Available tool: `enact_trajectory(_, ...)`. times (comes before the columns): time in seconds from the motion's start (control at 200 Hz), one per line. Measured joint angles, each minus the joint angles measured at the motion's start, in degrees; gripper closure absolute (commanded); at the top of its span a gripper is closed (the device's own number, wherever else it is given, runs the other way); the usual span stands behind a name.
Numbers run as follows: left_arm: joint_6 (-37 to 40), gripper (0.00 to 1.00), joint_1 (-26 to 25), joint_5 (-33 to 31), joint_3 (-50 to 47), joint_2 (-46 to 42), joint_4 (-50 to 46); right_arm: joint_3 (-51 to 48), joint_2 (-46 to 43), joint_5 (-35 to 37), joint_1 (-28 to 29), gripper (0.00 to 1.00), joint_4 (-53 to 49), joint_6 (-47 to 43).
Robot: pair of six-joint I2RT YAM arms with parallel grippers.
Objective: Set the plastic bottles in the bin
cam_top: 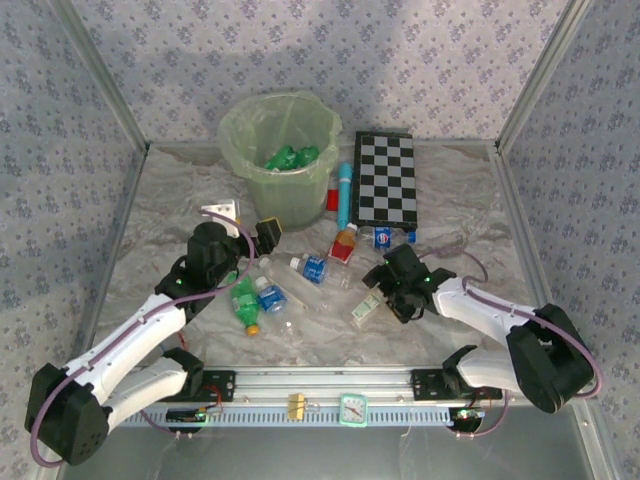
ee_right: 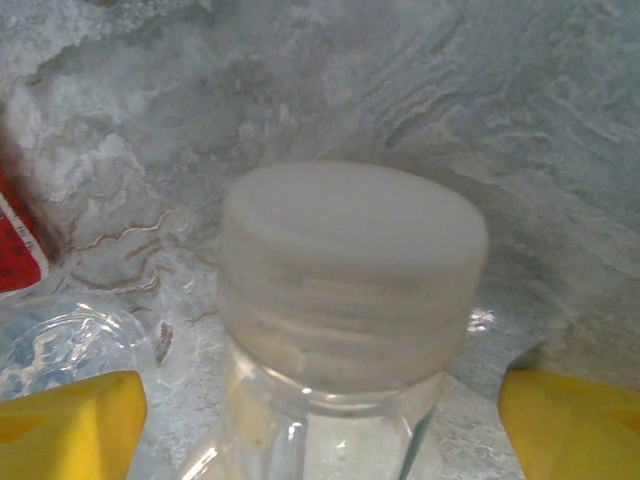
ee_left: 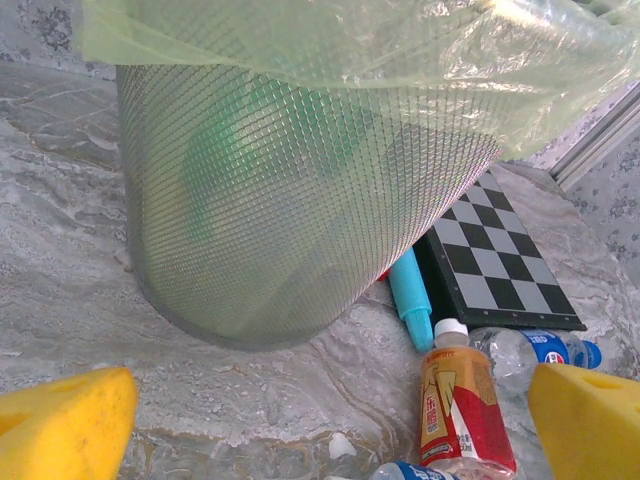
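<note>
Between wide-spread fingers of the right pincer sits a white-capped bottle.

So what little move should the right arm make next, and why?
Probably close the right gripper on the clear plastic bottle with the whitish cap. The bottle sits between the yellow fingers, which stand apart with gaps on both sides, so it isn't gripped yet for carrying to the round pale-green bin.
</note>
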Motion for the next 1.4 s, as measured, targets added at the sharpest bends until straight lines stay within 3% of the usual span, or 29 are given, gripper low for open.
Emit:
enact_trajectory(0.19, -1.07, 0.00, 0.00, -0.22, -0.11, -0.02, -0.35, 0.02, 0.50, 1.11, 0.26, 0.38, -2.05, -0.50)
enact_trajectory(0.48, -2.05, 0.00, 0.00, 0.42, -0.11, 0.39, -0.31, -0.11, 0.15, 1.68, 0.04, 0.52, -2.91, -1.79)
enact_trajectory(0.575, -2.05, 0.00, 0.00, 1.90, -0.11, 0.96, -0.35, 0.00, 0.22, 0.92, -1.16, 0.56, 1.73, -4.17)
enact_trajectory(0.989, -5.29, 0.00, -1.14, 17.29, 0.70, 4.76, 5.57, 13.84, -0.68, -1.36, -6.32, 0.59, 11.37, -20.94)
enact_trajectory(1.399, -9.11, 0.00, -9.09, 30.01, 9.11, 20.24, 12.24, 16.41, 2.58, -3.15, -6.47, 0.59, 22.45, -24.33)
